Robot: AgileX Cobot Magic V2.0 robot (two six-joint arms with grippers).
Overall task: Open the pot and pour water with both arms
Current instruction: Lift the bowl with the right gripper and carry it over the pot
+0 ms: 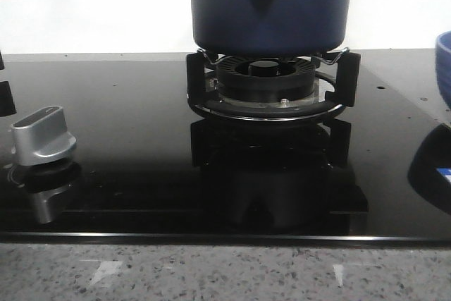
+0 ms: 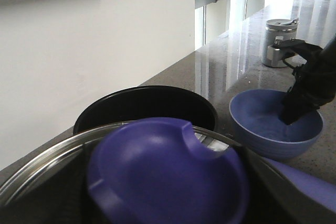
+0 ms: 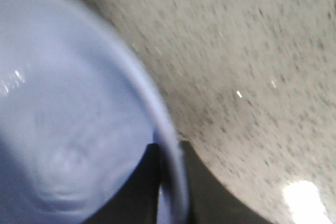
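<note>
The dark navy pot [image 1: 271, 5] stands on the gas burner [image 1: 268, 82]; its open black inside shows in the left wrist view [image 2: 147, 106]. The glass lid [image 2: 42, 163] with a steel rim and a purple knob [image 2: 163, 171] is off the pot, close under the left wrist camera. My left gripper [image 2: 165, 203] is shut on the knob, its fingers mostly hidden. My right gripper [image 3: 169, 150] is shut on the rim of the lighter blue ribbed bowl [image 3: 68, 129], one finger inside, one outside. The bowl [image 2: 275, 124] is held up in the air beside the pot with the right gripper [image 2: 296, 103] in it.
The burner sits in a black glass cooktop [image 1: 127, 103] with a silver control knob [image 1: 44, 134] at the left. The bowl's edge [image 1: 444, 68] shows at the far right. A steel canister [image 2: 278, 40] stands on the granite counter beyond the bowl. A white wall is behind.
</note>
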